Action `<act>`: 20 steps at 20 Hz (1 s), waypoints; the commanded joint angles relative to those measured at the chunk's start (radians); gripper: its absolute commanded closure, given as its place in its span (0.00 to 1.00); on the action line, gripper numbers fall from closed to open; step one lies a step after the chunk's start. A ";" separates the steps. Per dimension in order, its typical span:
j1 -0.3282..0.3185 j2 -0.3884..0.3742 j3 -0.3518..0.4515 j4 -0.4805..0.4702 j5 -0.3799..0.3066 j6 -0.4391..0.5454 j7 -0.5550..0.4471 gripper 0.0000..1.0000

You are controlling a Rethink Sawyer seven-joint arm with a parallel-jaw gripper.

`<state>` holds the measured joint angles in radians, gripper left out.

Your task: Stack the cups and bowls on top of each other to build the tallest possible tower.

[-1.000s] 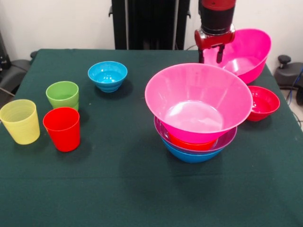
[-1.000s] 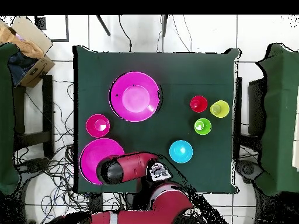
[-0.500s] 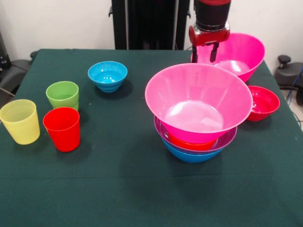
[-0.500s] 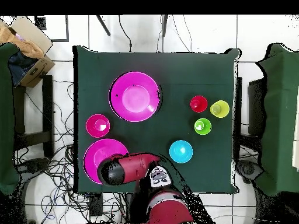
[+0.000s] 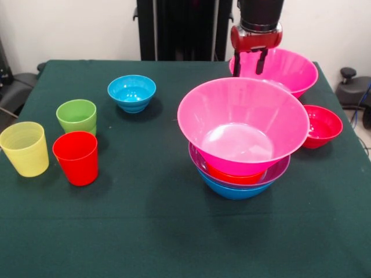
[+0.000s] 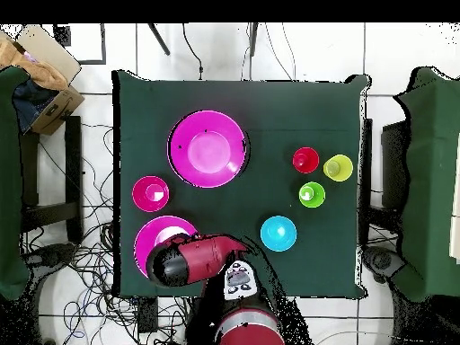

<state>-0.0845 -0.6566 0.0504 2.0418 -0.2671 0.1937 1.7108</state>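
On the green-clothed desk stands the tower: a large glossy pink plastic bowl nested atop purple, orange and blue bowls, right of centre in the front view. Behind it, the hand is open at the rim of a second large pink bowl. A small crimson bowl sits just beside the tower.

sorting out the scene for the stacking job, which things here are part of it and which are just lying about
Part of the job:
tower
second pink bowl, at the end effector
crimson bowl
cyan bowl
yellow cup
red cup
green cup

Lying about:
cardboard box
floor cables
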 commanded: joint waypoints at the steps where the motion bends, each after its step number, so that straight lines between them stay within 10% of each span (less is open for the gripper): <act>1: 0.065 0.003 -0.057 -0.115 0.018 0.031 0.151 0.00; 13: 0.157 0.057 -0.181 -0.156 0.000 -0.027 0.148 0.00; 20: -0.057 0.126 0.075 -0.086 0.036 -0.021 0.086 0.00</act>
<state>-0.0231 -0.6546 -0.0799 1.9545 -0.2665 0.1939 1.7108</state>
